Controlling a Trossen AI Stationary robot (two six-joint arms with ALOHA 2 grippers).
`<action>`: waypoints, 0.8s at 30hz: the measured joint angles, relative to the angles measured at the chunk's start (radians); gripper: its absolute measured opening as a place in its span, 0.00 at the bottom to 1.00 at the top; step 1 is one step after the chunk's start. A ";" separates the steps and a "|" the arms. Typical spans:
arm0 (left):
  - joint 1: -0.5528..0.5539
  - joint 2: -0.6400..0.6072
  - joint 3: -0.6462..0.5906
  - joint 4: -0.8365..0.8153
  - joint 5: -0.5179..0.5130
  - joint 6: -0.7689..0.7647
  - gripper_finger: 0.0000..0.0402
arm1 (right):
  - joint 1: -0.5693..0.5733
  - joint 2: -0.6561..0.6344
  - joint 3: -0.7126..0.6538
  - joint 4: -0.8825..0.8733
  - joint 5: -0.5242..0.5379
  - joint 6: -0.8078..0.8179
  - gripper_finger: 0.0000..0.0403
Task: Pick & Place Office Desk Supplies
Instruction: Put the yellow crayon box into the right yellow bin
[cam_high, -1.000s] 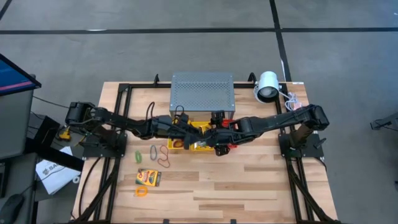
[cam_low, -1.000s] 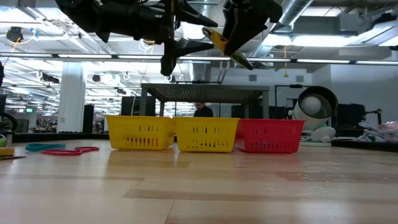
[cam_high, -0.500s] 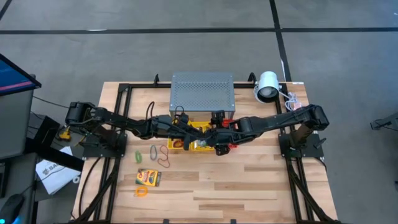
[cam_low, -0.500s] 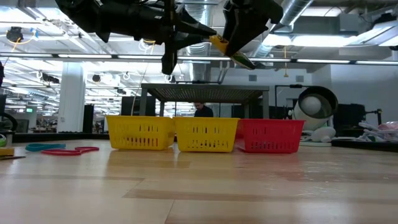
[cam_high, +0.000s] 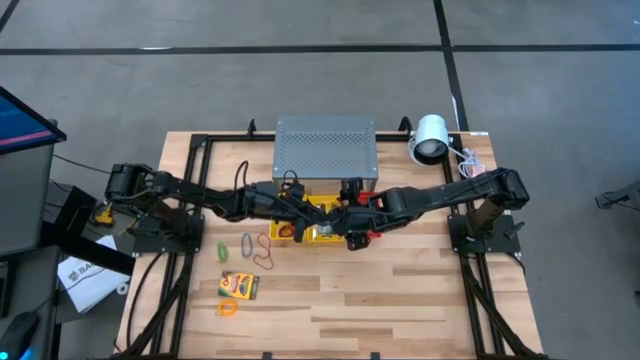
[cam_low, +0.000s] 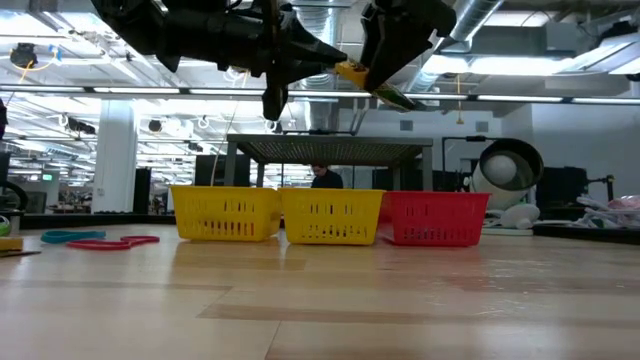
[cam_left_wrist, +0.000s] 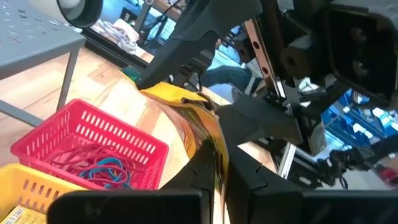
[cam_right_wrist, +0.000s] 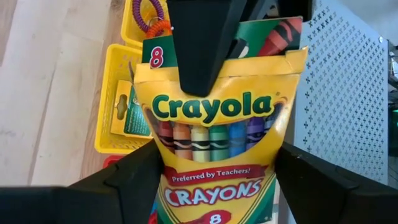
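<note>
The right gripper pinches a yellow-and-green crayon box across its width, one dark finger on each side of the card, and holds it up in the air above the row of baskets near the middle of the table. The left gripper has its fingers pressed together on the same box, one of them lying down over the top flap as the right wrist view shows, so both grippers grip the one box between them. In the low view the box hangs tilted, well above the baskets, with the two arms meeting over it. Below stand two yellow baskets side by side and a red basket touching the end of the row; the red one holds a tangle of red and blue band loops, and one yellow basket already holds another crayon box, while purple and orange loops lie in the yellow basket beside it. Just behind the baskets stands the grey perforated metal box. On the bare wooden table toward the left arm's side lie more loose band loops, and nearer the front edge a further crayon box with an orange loop just beside it.
</note>
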 joint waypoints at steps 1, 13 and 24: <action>0.004 0.000 0.000 -0.005 0.012 0.009 0.02 | 0.000 -0.002 0.000 -0.003 -0.008 0.002 0.70; 0.047 -0.072 0.002 -0.155 0.073 0.151 0.02 | 0.002 -0.060 0.000 -0.083 -0.018 0.037 0.90; 0.069 -0.210 0.003 -0.417 -0.020 0.278 0.02 | 0.043 -0.163 0.000 -0.177 -0.015 0.183 0.91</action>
